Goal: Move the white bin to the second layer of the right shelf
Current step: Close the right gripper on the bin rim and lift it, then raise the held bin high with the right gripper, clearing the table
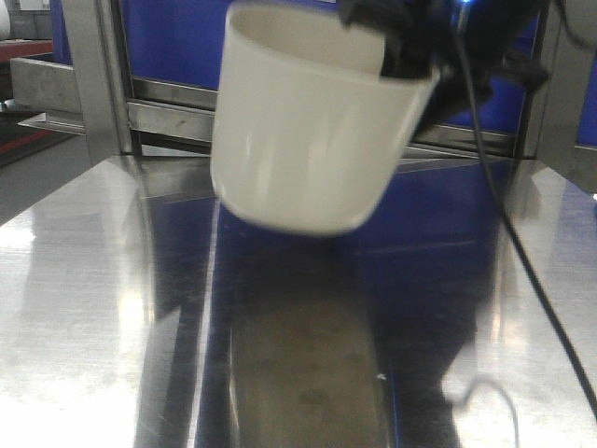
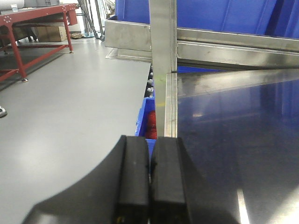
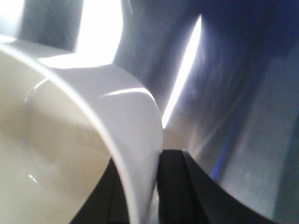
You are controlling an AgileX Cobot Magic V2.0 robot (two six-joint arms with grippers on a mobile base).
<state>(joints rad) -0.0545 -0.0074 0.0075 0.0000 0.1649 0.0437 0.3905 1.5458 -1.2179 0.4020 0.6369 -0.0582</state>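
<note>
White bin (image 1: 308,140) hangs tilted above the steel bench (image 1: 75,308), its rounded base clear of the shiny top and its rim leaning toward the upper right of the front view.

Far left, in the left wrist view: a red table frame (image 2: 28,28) stands well apart on open grey floor (image 2: 70,107), which runs unobstructed up to the bench side. The left claw (image 2: 149,186) sits low at the bench's left edge, level and pointing forward. Its two black pads are pressed together and hold nothing. Just ahead of it a steel upright post (image 2: 163,56) rises from the bench corner, and a blue crate (image 2: 145,119) shows below the edge.

Centre, in the front view: the bench surface beneath and in front of the bin is bare. Behind the bin a steel rack rail (image 1: 177,117) crosses the view, with large blue crates (image 1: 177,37) above it.

Right: the right claw (image 1: 401,51) reaches down from the top of the view and is clamped on the bin's rim. In the right wrist view the bin wall (image 3: 93,107) passes between the fingers (image 3: 175,186), one inside and one outside. A black cable (image 1: 522,252) hangs from the arm to the bench.
</note>
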